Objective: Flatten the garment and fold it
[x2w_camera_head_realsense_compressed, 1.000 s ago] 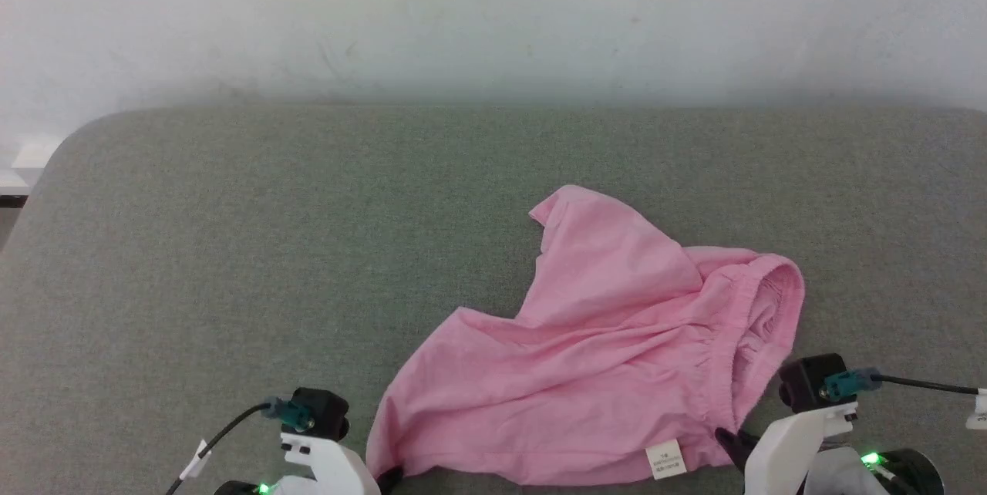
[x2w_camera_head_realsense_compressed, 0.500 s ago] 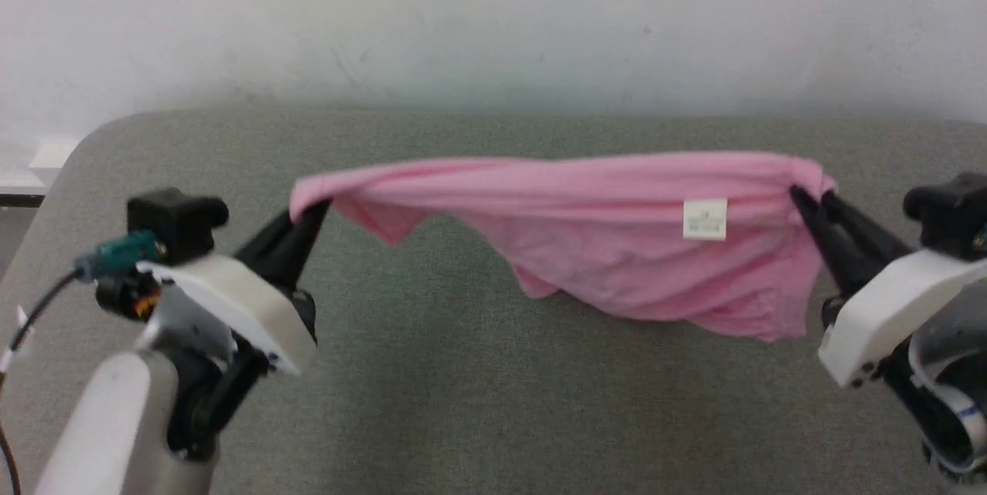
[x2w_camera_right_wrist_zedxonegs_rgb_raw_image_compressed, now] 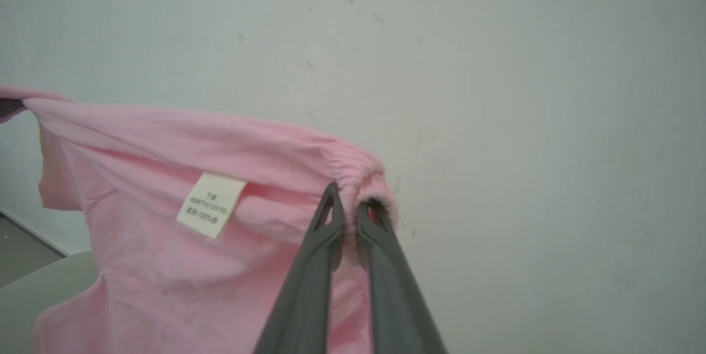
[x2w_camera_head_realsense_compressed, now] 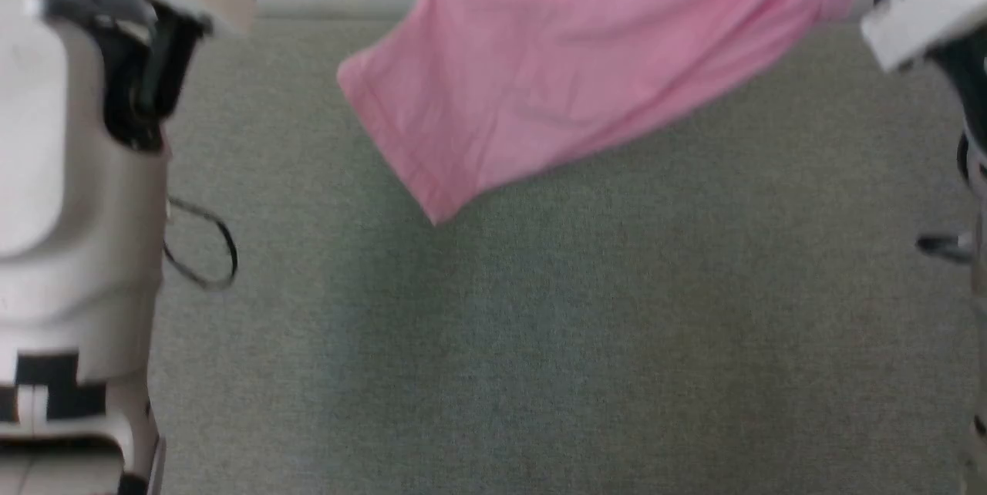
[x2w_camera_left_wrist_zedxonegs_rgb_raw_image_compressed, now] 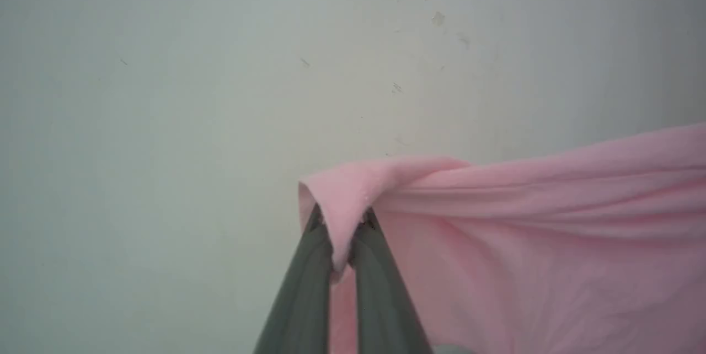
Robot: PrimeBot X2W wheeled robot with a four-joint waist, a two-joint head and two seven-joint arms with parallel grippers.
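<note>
Higher than a moment ago, the garment (x2w_camera_head_realsense_compressed: 570,55) hangs clear of the grey surface (x2w_camera_head_realsense_compressed: 540,341), stretched between my two claws. My left claw (x2w_camera_left_wrist_zedxonegs_rgb_raw_image_compressed: 342,217) is clamped on a plain corner; my right claw (x2w_camera_right_wrist_zedxonegs_rgb_raw_image_compressed: 348,199) pinches the gathered elastic edge, with the white tag (x2w_camera_right_wrist_zedxonegs_rgb_raw_image_compressed: 211,204) near it.

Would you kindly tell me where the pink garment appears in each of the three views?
Head view: the garment hangs across the top centre, above the grey surface.
Left wrist view: garment at right, corner pinched by the left gripper.
Right wrist view: garment at left, elastic edge pinched by the right gripper.
Shared landmark: the pale wall behind it.
</note>
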